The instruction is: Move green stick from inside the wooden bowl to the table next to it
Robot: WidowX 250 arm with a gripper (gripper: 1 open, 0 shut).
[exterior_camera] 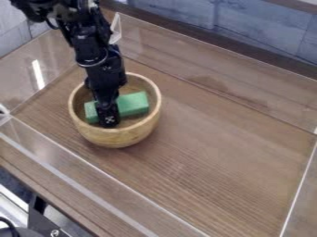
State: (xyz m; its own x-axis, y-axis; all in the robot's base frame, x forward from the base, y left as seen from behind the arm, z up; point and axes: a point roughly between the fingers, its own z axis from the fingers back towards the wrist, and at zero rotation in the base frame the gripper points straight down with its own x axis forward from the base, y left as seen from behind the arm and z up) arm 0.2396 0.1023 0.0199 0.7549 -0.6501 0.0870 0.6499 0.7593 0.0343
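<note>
The wooden bowl [139, 132] stands on the left part of the dark brown table [229, 157]. Inside it lies the green stick [133, 103], angled from lower left to upper right, with its left half covered by the gripper. My black gripper [109, 116] reaches straight down into the bowl, and its fingers are shut on the stick's left portion. A white mark shows on the finger facing the camera. The arm rises from the bowl toward the top left.
Clear plastic walls [161, 190] run round the table, one along the front edge and one at the back. Bare wood-grain table top lies to the right of the bowl and in front of it.
</note>
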